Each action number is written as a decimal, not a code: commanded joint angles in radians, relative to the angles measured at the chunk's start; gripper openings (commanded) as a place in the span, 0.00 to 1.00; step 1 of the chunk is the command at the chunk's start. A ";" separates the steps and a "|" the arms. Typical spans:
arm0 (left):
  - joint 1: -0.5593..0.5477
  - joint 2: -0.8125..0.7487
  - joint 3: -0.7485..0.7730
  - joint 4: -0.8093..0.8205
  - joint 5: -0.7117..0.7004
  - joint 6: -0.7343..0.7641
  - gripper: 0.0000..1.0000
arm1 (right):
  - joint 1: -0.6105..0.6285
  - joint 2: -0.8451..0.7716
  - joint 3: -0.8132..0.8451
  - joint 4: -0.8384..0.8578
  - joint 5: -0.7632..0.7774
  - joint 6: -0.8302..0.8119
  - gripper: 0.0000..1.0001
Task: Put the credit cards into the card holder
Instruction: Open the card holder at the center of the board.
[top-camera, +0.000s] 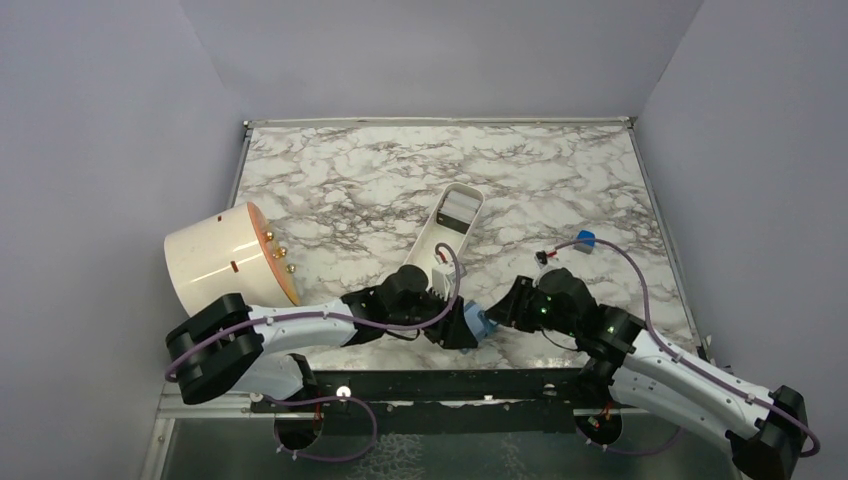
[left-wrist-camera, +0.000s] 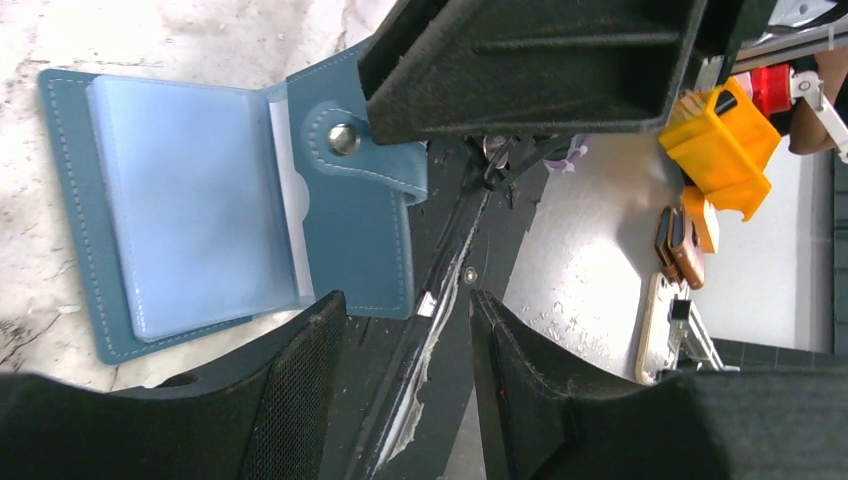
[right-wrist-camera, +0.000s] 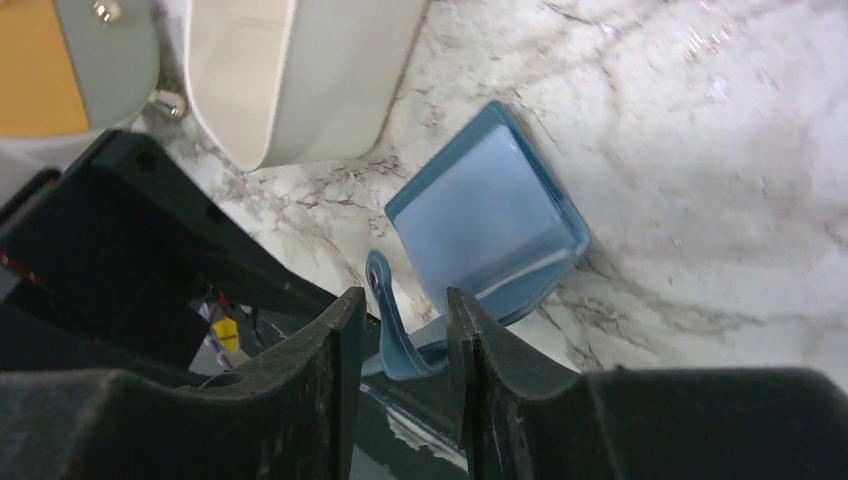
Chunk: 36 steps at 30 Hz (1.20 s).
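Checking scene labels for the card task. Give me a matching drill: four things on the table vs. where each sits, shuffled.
Things:
1. card holder
2. white tray
3. blue cube
4. cream drum

Places:
A. right part of the table
B. left edge, on its side
C. near edge, lying open between the arms
D. middle, at a slant

Pairs: 1-C, 2-D, 3-A, 4-B

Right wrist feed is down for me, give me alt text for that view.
The card holder lies open on the marble table, pale blue pockets facing up. Its snap tab curls up into the gap between the parted black fingers of the right gripper; a white tray shows at the top left.
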 joint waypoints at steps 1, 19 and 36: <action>-0.032 0.027 0.030 0.068 -0.020 0.030 0.50 | 0.007 0.008 0.042 -0.232 0.098 0.308 0.38; -0.083 0.134 0.053 0.096 -0.046 0.060 0.48 | 0.007 0.000 0.113 -0.481 0.121 0.543 0.40; -0.085 0.174 0.042 0.106 -0.058 0.067 0.48 | 0.007 0.023 0.014 -0.407 0.097 0.554 0.35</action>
